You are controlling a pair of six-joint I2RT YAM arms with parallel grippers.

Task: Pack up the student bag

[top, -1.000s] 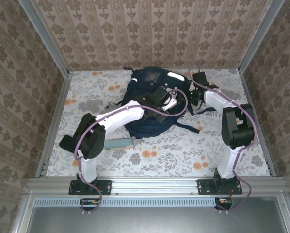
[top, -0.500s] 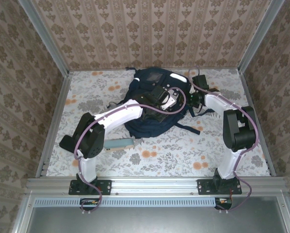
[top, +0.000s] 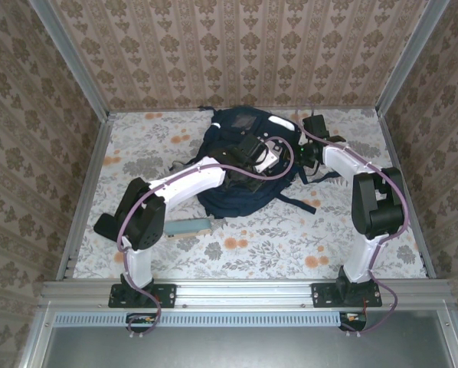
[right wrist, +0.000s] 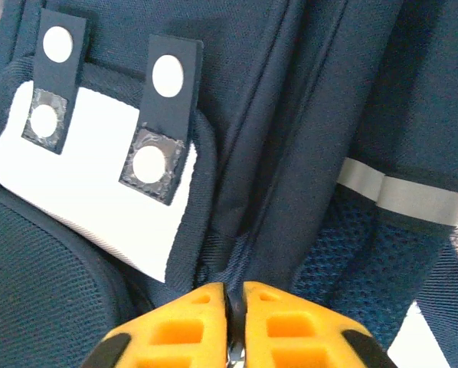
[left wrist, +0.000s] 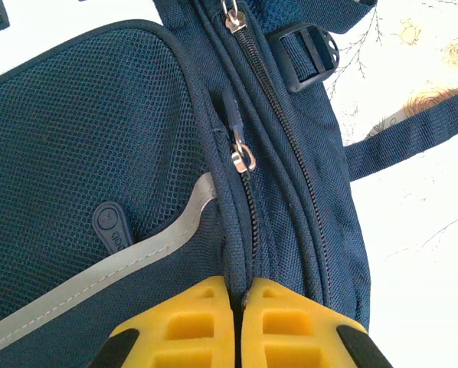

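Far left, well back from the left tool (top: 261, 156) toward the arm bases: a flat grey-green slab (top: 188, 227) on the floral tabletop (top: 137, 146), just beside the left arm's elbow

Under both tools, across the far middle of the tabletop: the student bag (top: 240, 201), navy, lying flat

Left tool set down on the bag's upper middle. From the left wrist, yellow pads (left wrist: 183, 326) pressed together on a raised navy seam beside a zip track, so clamped on the student bag itself. Just ahead of this tool, on the same seam: a silver zip pull (left wrist: 243, 157). To its left: a mesh pocket (left wrist: 83, 130), edged with a grey reflective stripe (left wrist: 137, 261). Ahead and to its right: a black buckle (left wrist: 309, 52), then a navy strap (left wrist: 413, 132) running out over the pale tabletop

Further right, at the bag's right edge: the right tool (top: 305, 157). From the right wrist, yellow pads (right wrist: 290, 326) closed on a thin dark fold of the bag, with a small metallic glint low between them, too small to identify. Ahead and left of this tool: a white patch (right wrist: 91, 192) crossed by two navy snap tabs (right wrist: 164, 115). Ahead and right: blue mesh (right wrist: 344, 253) below a grey reflective band (right wrist: 401, 192)
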